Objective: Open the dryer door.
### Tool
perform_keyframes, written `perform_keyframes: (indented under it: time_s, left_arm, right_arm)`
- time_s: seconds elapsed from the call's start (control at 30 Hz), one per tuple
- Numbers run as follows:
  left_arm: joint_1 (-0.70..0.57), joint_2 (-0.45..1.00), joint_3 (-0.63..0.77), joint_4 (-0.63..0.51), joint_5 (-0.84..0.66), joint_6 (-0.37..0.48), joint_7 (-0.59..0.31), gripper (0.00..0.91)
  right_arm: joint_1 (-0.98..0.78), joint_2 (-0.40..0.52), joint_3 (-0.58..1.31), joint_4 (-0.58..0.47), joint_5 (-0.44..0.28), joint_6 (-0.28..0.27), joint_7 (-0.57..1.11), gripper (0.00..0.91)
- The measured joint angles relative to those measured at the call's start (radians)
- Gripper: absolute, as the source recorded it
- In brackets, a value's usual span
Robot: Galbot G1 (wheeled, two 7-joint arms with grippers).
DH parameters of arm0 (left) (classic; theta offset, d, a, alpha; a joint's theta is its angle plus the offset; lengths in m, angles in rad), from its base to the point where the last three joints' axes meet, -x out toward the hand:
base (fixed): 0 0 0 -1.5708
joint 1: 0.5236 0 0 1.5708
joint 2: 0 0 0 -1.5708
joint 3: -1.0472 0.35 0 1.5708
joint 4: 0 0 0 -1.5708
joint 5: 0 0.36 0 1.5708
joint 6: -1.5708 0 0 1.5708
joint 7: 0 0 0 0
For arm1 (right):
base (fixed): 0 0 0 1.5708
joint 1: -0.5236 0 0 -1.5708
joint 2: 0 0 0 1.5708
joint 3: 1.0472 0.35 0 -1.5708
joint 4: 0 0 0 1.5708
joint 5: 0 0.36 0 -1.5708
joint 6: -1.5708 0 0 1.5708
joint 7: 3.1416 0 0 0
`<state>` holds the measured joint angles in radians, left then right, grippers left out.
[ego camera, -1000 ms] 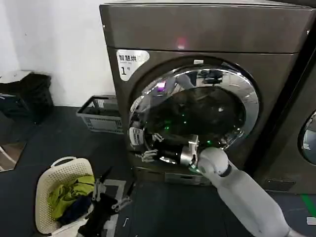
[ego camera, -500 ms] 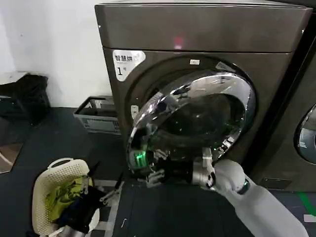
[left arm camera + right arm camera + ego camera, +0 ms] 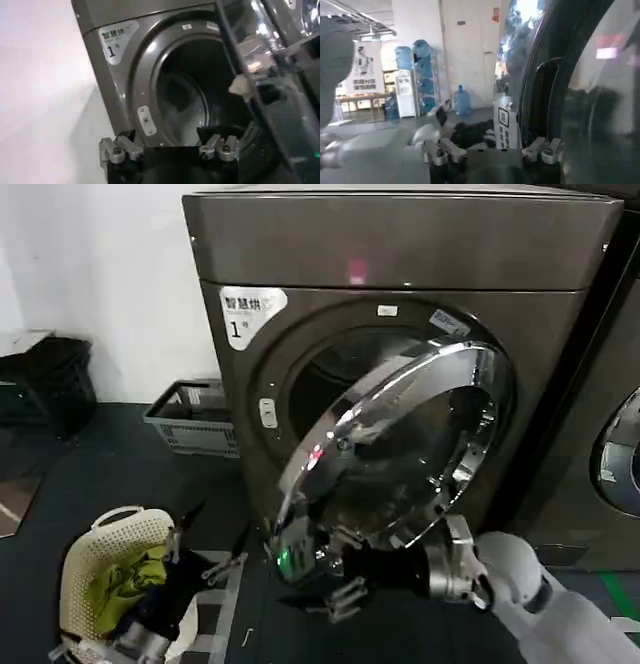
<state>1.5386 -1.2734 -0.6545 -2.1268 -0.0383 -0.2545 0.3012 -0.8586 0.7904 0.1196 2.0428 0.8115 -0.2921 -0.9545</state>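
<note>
We note the dryer filling the upper centre and right of the head view, a boxy dark metallic machine with a white "1" sticker at its upper left front; its round front opening lies exposed, the dark drum visible inside.

The dryer door stands partly open, hinged along its right side; its free edge has swung out toward the lower left of the frame, so the chrome face tilts and looks left and downward; its long axis runs diagonally from upper right to lower left.

The right gripper sits at the lower centre of the head view, at the door's lower free edge, its arm entering from the lower right corner; the fingers sit around the rim there, though we cannot tell whether they clamp it or merely sit against it.

The left gripper appears in the left wrist view with fingers set wide and nothing between them, facing the opening.

A white laundry basket of clothes sits lower left; a grey crate stands by the wall.
</note>
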Motion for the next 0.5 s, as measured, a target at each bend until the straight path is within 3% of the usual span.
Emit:
perform_keyframes:
  time_s: [0.17,0.5]
  left_arm:
    - [-0.031,0.026,0.001,0.018,-0.034,0.006,0.011,0.907]
    - [-0.139,0.085,0.043,0.069,-0.099,0.058,0.024,0.907]
  right_arm:
    - [-0.035,-0.030,0.042,0.013,-0.001,0.029,-0.052,0.907]
    - [-0.118,-0.088,0.124,-0.019,0.005,0.180,-0.199,0.907]
